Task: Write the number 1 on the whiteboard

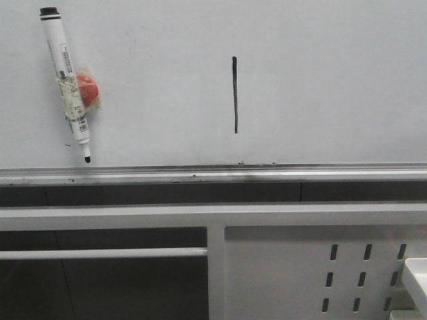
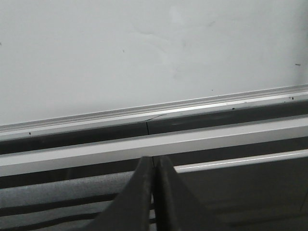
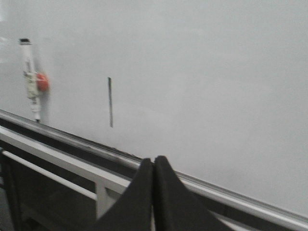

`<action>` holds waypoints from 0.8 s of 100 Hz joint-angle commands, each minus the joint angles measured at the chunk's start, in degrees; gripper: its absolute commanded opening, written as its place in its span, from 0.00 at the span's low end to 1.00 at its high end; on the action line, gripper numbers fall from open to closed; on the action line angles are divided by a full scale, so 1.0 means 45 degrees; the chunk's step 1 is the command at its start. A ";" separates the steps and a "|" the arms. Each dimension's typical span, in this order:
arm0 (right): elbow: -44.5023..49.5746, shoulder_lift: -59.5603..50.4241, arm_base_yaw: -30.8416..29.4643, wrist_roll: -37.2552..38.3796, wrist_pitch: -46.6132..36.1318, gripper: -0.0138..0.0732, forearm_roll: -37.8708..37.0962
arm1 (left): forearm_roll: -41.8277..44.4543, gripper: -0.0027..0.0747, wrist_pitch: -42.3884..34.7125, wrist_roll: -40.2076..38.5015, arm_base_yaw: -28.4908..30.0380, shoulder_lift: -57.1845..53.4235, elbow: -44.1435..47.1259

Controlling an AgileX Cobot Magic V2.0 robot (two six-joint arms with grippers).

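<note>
The whiteboard (image 1: pixel 320 73) fills the background above a silver tray rail (image 1: pixel 213 175). The number 1 (image 1: pixel 235 95), a thin black vertical stroke, stands near the board's middle; it also shows in the right wrist view (image 3: pixel 110 102). A white marker pen (image 1: pixel 65 83) with a black cap and a red magnet hangs on the board at the upper left, tip down; it also shows in the right wrist view (image 3: pixel 31 79). My left gripper (image 2: pixel 153 161) is shut and empty, below the rail. My right gripper (image 3: pixel 153 161) is shut and empty, back from the board. Neither gripper shows in the front view.
Below the rail runs a white metal frame (image 1: pixel 213 217) with a crossbar (image 1: pixel 100 253). A white perforated panel (image 1: pixel 320 273) stands at the lower right, with a white object's corner (image 1: pixel 417 277) at the right edge.
</note>
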 commanded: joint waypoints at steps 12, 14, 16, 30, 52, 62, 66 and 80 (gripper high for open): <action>0.0154 -0.0473 -0.2899 0.0451 0.1650 0.09 -0.0702 | -0.0041 0.01 -0.0694 0.0020 0.0029 -0.0276 0.0446; 0.0154 -0.0473 -0.3211 0.0451 0.1725 0.09 -0.0595 | -0.0041 0.01 -0.0694 0.0020 0.0029 -0.0276 0.0446; 0.0154 -0.0473 -0.3521 0.0451 0.1888 0.09 -0.0426 | -0.0041 0.01 -0.0694 0.0020 0.0029 -0.0276 0.0446; 0.0154 -0.0473 -0.5453 0.0451 0.2604 0.09 -0.0045 | -0.0068 0.01 -0.0694 0.0020 0.0029 -0.0276 0.0446; 0.0154 -0.0473 -0.6374 0.0451 0.3735 0.09 -0.0045 | -0.0068 0.01 -0.0694 0.0020 0.0029 -0.0276 0.0446; 0.0154 -0.0473 -0.6676 0.0451 0.3735 0.09 -0.0045 | -0.0068 0.01 -0.0694 0.0020 0.0029 -0.0276 0.0446; 0.0154 -0.0473 -0.6832 0.0451 0.3735 0.09 -0.0045 | -0.0068 0.01 -0.0694 0.0020 0.0029 -0.0276 0.0446; 0.0154 -0.0473 -0.7308 0.0451 0.3735 0.09 -0.0045 | -0.0068 0.01 -0.0694 0.0020 0.0029 -0.0276 0.0446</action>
